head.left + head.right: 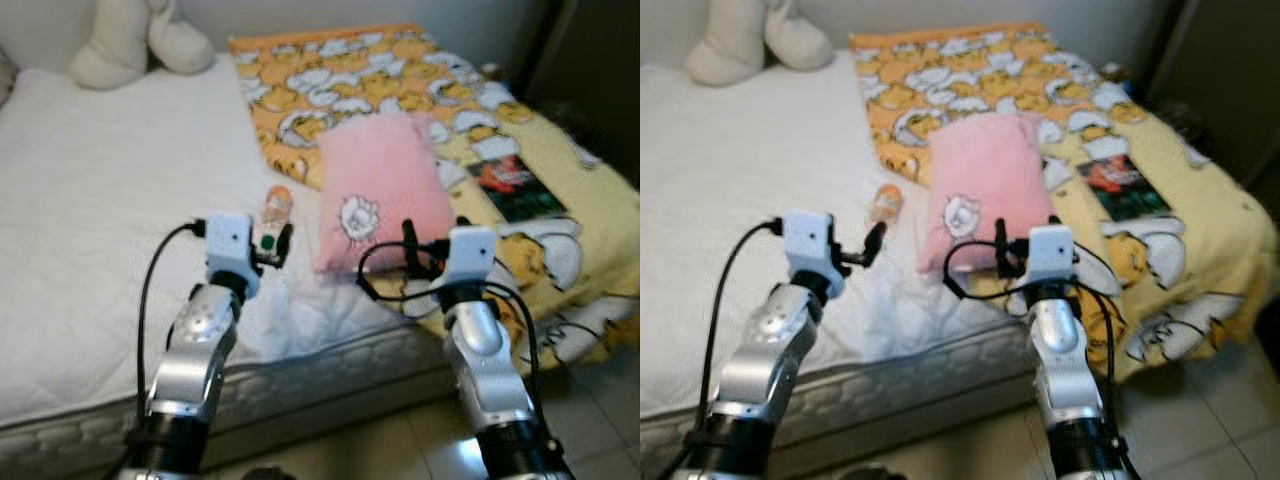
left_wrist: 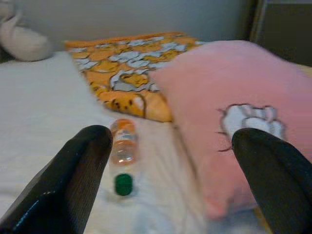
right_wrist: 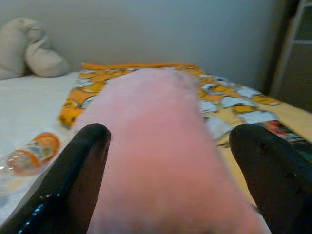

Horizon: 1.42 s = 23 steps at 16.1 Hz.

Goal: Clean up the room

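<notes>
A small clear bottle point(image 1: 276, 207) with an orange label and a green cap point(image 2: 123, 185) lies on its side on the white mattress point(image 1: 100, 200). My left gripper point(image 1: 270, 243) hovers just short of it, open, with the bottle between the spread fingers point(image 2: 73, 180) in the left wrist view. A pink pillow point(image 1: 380, 185) with a white paw print lies to the bottle's right, over the edge of an orange-and-yellow cartoon blanket point(image 1: 350, 70). My right gripper point(image 1: 425, 250) is open at the pillow's near end, its fingers point(image 3: 92, 146) on either side of it, not touching.
A cream plush toy point(image 1: 130, 40) sits at the head of the bed, far left. A dark book point(image 1: 515, 185) lies on the blanket to the right. Dark furniture point(image 1: 590, 60) stands beyond the bed's right side. Tiled floor point(image 1: 600, 420) lies below the mattress edge.
</notes>
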Motion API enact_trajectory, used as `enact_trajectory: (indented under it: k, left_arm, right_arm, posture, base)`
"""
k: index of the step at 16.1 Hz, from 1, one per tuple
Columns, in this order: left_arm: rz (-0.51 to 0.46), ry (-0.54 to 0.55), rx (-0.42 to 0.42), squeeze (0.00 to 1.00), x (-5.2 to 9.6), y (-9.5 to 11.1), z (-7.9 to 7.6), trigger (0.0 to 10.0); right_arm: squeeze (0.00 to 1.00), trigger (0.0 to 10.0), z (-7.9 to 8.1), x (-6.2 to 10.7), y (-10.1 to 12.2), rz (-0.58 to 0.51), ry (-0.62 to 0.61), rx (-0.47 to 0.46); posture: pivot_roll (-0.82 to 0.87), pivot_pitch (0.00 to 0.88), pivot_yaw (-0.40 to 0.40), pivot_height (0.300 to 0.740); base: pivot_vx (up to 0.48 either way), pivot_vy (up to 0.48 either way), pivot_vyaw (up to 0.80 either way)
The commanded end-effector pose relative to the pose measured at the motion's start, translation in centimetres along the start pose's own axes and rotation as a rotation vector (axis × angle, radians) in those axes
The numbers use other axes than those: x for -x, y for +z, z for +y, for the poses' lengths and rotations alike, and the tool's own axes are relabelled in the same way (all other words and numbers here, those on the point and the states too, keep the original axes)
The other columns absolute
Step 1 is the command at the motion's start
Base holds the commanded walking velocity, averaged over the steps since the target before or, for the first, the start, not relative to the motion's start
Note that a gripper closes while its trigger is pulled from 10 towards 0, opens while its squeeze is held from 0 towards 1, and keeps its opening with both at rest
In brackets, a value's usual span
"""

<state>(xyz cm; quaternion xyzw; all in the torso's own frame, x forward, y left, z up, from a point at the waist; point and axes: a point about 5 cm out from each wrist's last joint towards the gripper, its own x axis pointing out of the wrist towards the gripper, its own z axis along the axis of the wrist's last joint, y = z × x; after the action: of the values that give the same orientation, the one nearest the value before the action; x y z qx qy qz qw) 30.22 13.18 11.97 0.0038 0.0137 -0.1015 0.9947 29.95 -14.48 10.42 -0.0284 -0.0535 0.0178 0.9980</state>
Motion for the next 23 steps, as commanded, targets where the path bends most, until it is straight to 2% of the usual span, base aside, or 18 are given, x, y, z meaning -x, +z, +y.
enact_trajectory:
  k: [1, 7, 9, 11, 14, 21, 23]
  left_arm:
    - [0.005, 0.009, -0.017, 0.00, -0.15, -0.02, 0.25, 10.0]
    - [-0.012, 0.008, -0.013, 0.00, -0.49, 0.29, 0.46, 10.0]
    - [-0.018, -0.009, -0.014, 0.00, -0.53, 0.37, 0.26, 10.0]
    - [-0.006, -0.013, -0.067, 0.00, -0.59, 0.24, 0.19, 10.0]
    - [-0.018, -0.031, -0.050, 0.00, -0.54, 0.31, -0.11, 10.0]
    - [-0.018, -0.021, -0.069, 0.00, -0.67, 0.31, -0.11, 10.0]
    - [-0.026, -0.026, -0.075, 0.00, -0.73, 0.48, -0.22, 10.0]
  right_arm:
    - [0.00, 10.0, 0.12, -0.19, 0.37, -0.017, 0.009, 0.008]
    - [0.00, 10.0, -0.10, -0.31, 0.37, -0.021, 0.009, 0.016]
    - [0.00, 10.0, -0.13, -0.33, 0.31, -0.020, 0.009, 0.016]
    - [0.00, 10.0, -0.08, -0.34, 0.32, -0.020, 0.013, 0.016]
    - [0.00, 10.0, 0.07, -0.33, 0.25, -0.019, 0.017, 0.014]
    - [0.00, 10.0, 0.21, -0.39, 0.09, -0.013, 0.018, 0.013]
    - [0.00, 10.0, 0.24, -0.45, 0.10, -0.016, 0.018, 0.012]
  posture:
    - [-0.05, 0.000, 0.037, 0.740]
    - [-0.05, 0.000, 0.037, 0.740]
    - [-0.05, 0.000, 0.035, 0.740]
    - [-0.05, 0.000, 0.035, 0.740]
    - [-0.05, 0.000, 0.036, 0.740]
    - [-0.05, 0.000, 0.039, 0.740]
    - [-0.05, 0.000, 0.040, 0.740]
  base:
    - [0.000, 0.000, 0.00]
    - [0.000, 0.000, 0.00]
    - [0.000, 0.467, 0.00]
    - [0.142, 0.422, 0.00]
    - [0.361, 0.306, 0.00]
    - [0.000, 0.000, 0.00]
    - [0.480, 0.000, 0.00]
